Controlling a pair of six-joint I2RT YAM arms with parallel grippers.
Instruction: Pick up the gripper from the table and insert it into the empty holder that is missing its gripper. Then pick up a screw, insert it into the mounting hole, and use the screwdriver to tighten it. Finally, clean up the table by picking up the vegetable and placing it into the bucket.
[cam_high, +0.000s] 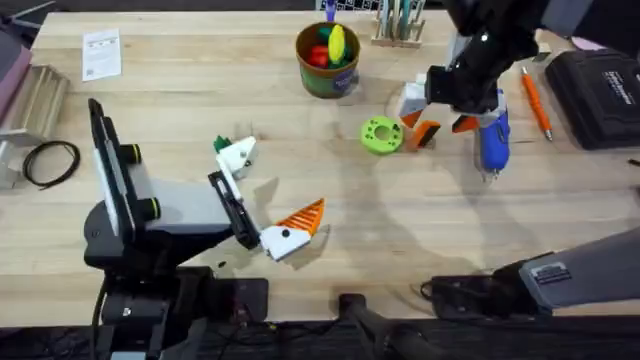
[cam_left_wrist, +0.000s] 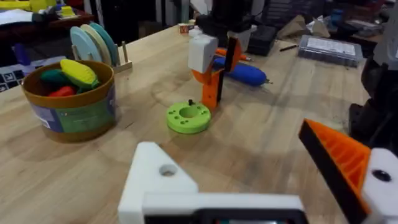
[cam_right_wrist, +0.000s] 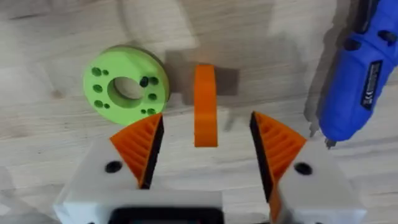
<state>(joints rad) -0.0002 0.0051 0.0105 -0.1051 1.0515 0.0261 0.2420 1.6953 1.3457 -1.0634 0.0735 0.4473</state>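
The orange ribbed gripper (cam_right_wrist: 205, 102) stands on edge on the table between my right gripper's (cam_right_wrist: 205, 127) orange pads, which are spread apart and not touching it. In the overhead view my right gripper (cam_high: 432, 118) hovers over this piece (cam_high: 425, 134). My left gripper (cam_high: 268, 192) rests open at centre-left. One white holder (cam_left_wrist: 155, 183) has no pad and shows its mounting hole (cam_left_wrist: 166, 169). A small green vegetable (cam_high: 221, 144) lies by that holder. The blue screwdriver (cam_high: 492, 140) lies just right of my right gripper. A dark screw (cam_right_wrist: 144, 81) stands in the green disc (cam_right_wrist: 126, 87). The bucket (cam_high: 328, 58) stands at the back centre.
A thin orange pen-like tool (cam_high: 535, 102) and a black case (cam_high: 600, 95) lie at the right. A paper card (cam_high: 101, 54), a wooden tray (cam_high: 35, 100) and a coiled black cable (cam_high: 50, 162) sit at the left. A rack (cam_high: 398, 22) stands behind the bucket.
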